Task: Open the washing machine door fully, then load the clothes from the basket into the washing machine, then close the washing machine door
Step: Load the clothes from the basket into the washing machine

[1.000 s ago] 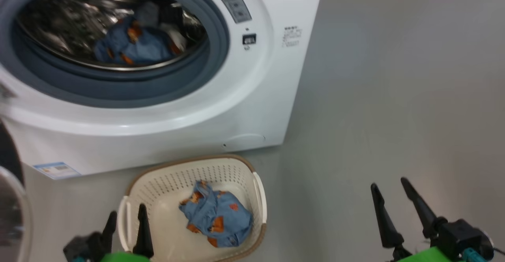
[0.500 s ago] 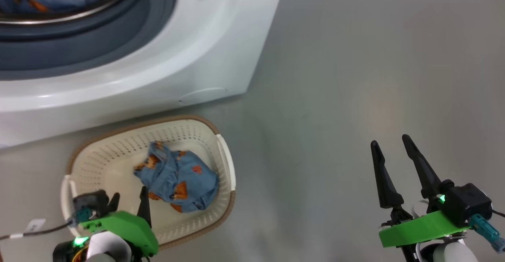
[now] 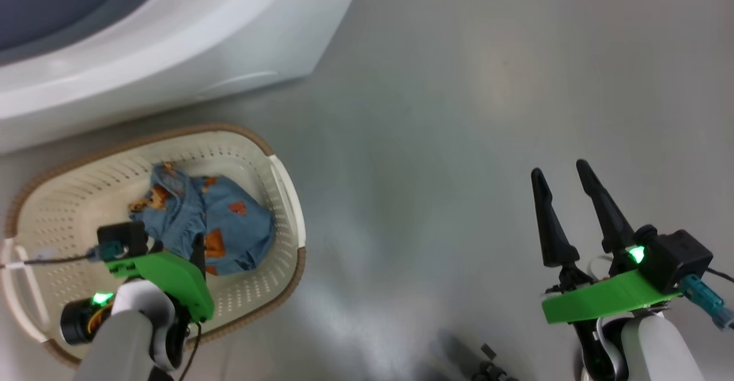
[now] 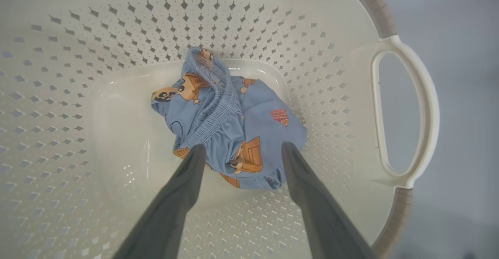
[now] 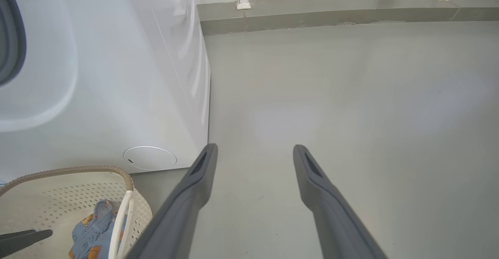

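Since a second ago the head camera has tipped downward, so the washing machine (image 3: 172, 42) now sits in the upper left corner of the head view; that shift belongs to the camera, not the machine. Over the same interval the left gripper (image 4: 242, 146) has come down from the basket's near rim into the basket (image 3: 284, 186).

Findings at present:

Left gripper: jaws spread wide, nothing held. In the left wrist view its two fingers straddle the near edge of the blue garment (image 4: 253, 122). Whether the fingertips touch the fabric cannot be told from this angle.

Blue garment: crumpled in one heap on the basket's solid bottom, orange prints showing, with a gathered elastic band running up across the top of the heap. It lies nearer the side with the white handle (image 4: 425, 107).

Basket: standing on the grey floor (image 3: 459, 111), just in front of the machine's lower front panel.

Washing machine: a strip of the grey seal (image 3: 46, 8) shows at the top left of the head view. The right wrist view shows a round cover (image 5: 150, 158) low on the white front, just above the basket's brown rim.

Right gripper (image 3: 559, 167): jaws open, empty, above bare floor, well apart from the basket.
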Available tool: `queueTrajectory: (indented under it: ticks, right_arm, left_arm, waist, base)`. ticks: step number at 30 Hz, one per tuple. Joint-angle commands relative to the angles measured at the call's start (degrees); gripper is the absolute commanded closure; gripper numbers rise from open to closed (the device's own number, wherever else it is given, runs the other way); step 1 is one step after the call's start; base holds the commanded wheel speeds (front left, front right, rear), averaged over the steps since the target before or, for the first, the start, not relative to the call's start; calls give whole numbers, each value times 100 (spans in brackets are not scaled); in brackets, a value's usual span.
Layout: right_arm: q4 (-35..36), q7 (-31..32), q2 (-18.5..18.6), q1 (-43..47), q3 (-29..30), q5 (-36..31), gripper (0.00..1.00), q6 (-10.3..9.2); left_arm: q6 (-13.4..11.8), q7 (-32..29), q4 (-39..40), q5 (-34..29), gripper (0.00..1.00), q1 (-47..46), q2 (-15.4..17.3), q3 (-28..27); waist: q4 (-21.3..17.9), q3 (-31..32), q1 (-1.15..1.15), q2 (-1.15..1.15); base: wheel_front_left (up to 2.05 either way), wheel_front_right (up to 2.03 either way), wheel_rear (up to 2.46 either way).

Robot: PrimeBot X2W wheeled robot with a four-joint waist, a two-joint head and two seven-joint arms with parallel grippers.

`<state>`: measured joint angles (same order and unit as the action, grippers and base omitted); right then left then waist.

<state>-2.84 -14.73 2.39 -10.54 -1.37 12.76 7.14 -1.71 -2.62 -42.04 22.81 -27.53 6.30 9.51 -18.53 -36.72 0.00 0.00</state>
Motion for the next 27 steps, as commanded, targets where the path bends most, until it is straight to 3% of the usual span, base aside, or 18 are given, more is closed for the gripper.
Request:
queueTrajectory:
  ticks: [1, 13, 27]
  right_arm:
    - [124, -27, 49, -30, -144, 64, 0, 35]
    - [209, -27, 49, -277, -312, 278, 0, 35]
    - [359, -27, 49, -310, -442, 428, 0, 35]
  left_arm:
    - [-8, -29, -39, 44, 0, -88, 122, -171]
    - [48, -307, -968, 108, 0, -846, 242, -122]
    - [-20, -166, -1696, 10, 0, -1505, 507, -27]
  waist:
    - [-165, -393, 0, 0]
    - [-420, -941, 0, 0]
    - [-685, -1498, 0, 0]
  base:
    - [0, 0, 0]
    - [0, 0, 0]
    - [0, 0, 0]
